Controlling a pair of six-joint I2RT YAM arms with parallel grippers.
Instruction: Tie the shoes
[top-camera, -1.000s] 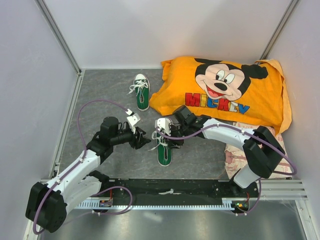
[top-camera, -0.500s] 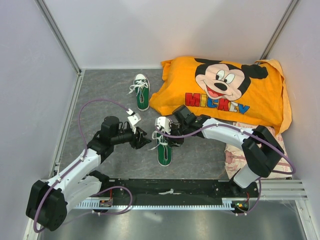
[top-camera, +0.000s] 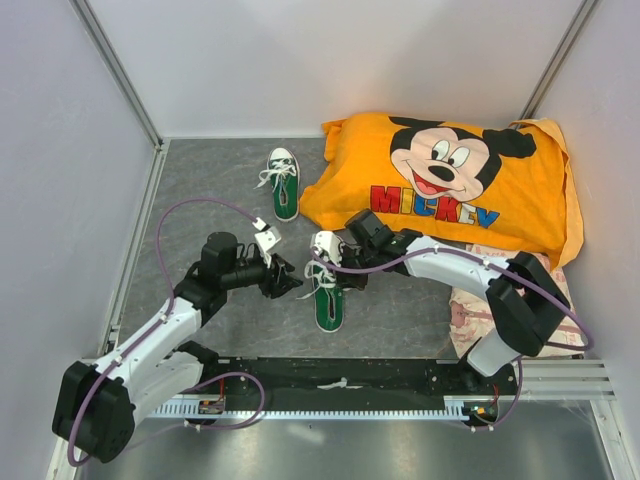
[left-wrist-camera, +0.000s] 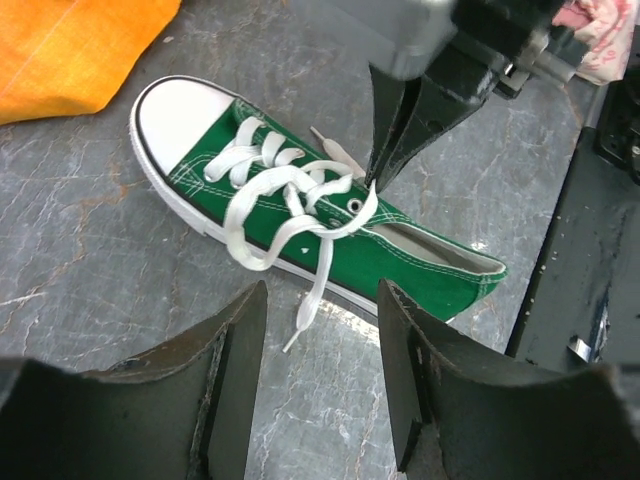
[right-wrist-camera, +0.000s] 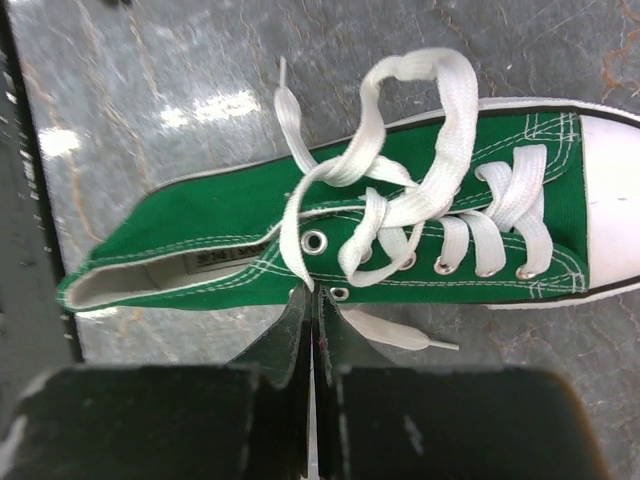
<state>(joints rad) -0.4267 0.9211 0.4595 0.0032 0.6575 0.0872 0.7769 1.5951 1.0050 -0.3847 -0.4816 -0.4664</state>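
The grey marbled surface (top-camera: 200, 190) carries an orange Mickey pillow (top-camera: 450, 180) across its far right part. Two green sneakers lie left of that. The far shoe (top-camera: 284, 185) sits apart near the far edge, just beside the pillow's left end, and neither arm is at it. The near shoe (top-camera: 329, 303) lies about midway along the surface, toe pointing away from the arms' bases, between the two arms.

The left pincer (left-wrist-camera: 322, 295) hovers just beside this shoe's left side with its jaws roughly half spread and nothing between them, much as a second ago.

The change is on the other side. The right pincer (right-wrist-camera: 312, 300), which stood part-open a second ago, has snapped fully closed at the top eyelets. One strand of the white lace (right-wrist-camera: 440, 130) runs straight into its tips, so it appears to be pinched there.

The lace above forms a loose loop and crossing, not a finished bow. The task therefore looks mid-knot on this shoe: the strand is probably now secured for pulling.
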